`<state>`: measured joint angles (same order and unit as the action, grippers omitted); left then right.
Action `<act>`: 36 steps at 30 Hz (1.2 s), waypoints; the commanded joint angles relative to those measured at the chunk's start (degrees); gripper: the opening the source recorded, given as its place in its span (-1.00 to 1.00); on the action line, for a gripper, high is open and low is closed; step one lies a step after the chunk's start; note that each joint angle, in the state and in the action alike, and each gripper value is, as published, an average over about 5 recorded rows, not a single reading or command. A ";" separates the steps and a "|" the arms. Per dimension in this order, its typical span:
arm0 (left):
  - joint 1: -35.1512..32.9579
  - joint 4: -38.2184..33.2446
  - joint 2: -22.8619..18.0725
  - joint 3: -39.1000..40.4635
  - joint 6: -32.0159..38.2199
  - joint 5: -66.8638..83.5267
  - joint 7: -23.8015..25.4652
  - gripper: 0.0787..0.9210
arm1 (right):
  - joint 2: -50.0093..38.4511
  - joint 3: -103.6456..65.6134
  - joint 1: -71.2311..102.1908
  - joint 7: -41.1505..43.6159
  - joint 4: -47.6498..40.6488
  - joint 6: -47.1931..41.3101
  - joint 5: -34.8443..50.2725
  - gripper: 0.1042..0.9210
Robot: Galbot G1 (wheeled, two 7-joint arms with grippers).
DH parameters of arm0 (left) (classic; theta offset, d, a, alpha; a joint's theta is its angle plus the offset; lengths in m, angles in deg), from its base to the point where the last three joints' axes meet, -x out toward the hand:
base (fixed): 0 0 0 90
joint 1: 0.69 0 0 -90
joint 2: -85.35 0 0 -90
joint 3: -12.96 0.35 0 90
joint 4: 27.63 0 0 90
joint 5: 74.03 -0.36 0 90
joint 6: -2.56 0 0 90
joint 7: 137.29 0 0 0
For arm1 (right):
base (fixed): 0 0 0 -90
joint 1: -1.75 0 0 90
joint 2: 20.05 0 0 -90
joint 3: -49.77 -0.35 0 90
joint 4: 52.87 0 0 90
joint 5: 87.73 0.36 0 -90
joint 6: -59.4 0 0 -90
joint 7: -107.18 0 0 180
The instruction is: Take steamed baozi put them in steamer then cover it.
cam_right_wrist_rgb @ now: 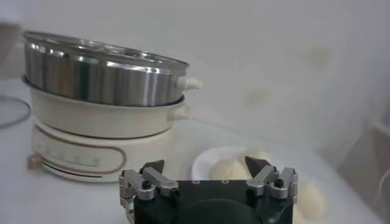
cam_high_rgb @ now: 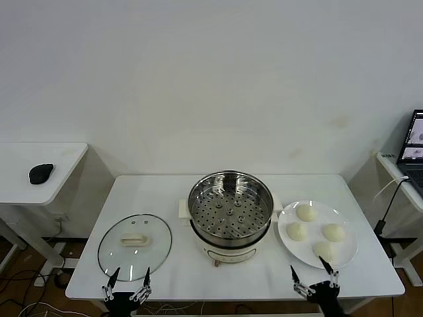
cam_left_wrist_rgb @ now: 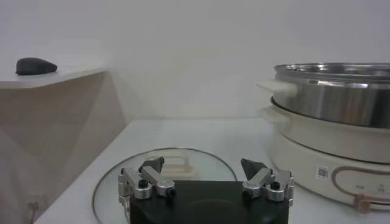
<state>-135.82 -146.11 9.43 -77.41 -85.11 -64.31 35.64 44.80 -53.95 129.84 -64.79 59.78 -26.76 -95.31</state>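
Note:
The steel steamer [cam_high_rgb: 230,211] with its perforated tray stands empty at the table's middle on a cream base; it also shows in the left wrist view [cam_left_wrist_rgb: 332,115] and the right wrist view [cam_right_wrist_rgb: 100,91]. Several cream-white baozi [cam_high_rgb: 306,212] lie on a white plate [cam_high_rgb: 347,252] to its right; some show in the right wrist view [cam_right_wrist_rgb: 230,168]. The glass cover [cam_high_rgb: 135,246] with its cream handle lies flat to the steamer's left, and shows in the left wrist view [cam_left_wrist_rgb: 177,164]. My left gripper [cam_high_rgb: 127,282] is open at the front edge near the cover. My right gripper [cam_high_rgb: 315,277] is open at the front edge near the plate.
A side table [cam_high_rgb: 59,172] at the left holds a black mouse [cam_high_rgb: 40,173]. A laptop [cam_high_rgb: 414,142] sits on a stand at the far right, with a cable [cam_high_rgb: 390,188] hanging beside it. A plain wall runs behind the table.

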 commanded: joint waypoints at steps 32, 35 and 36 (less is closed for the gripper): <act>2.70 -1.02 2.74 -3.87 -3.60 0.91 0.50 0.77 | -33.69 72.22 -91.82 55.54 -43.33 -6.86 -6.38 0.76; 3.09 -0.63 2.74 -4.65 -3.62 1.18 0.50 0.77 | -30.20 74.68 -94.22 56.90 -47.42 -5.52 -7.03 0.76; 3.19 -0.55 2.73 -4.84 -3.63 1.25 0.50 0.77 | -29.16 75.31 -94.70 57.12 -48.76 -5.12 -7.35 0.76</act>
<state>-133.07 -147.01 11.84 -80.91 -88.67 -63.25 36.11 10.61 2.30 54.53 -16.31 24.98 -34.60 -103.10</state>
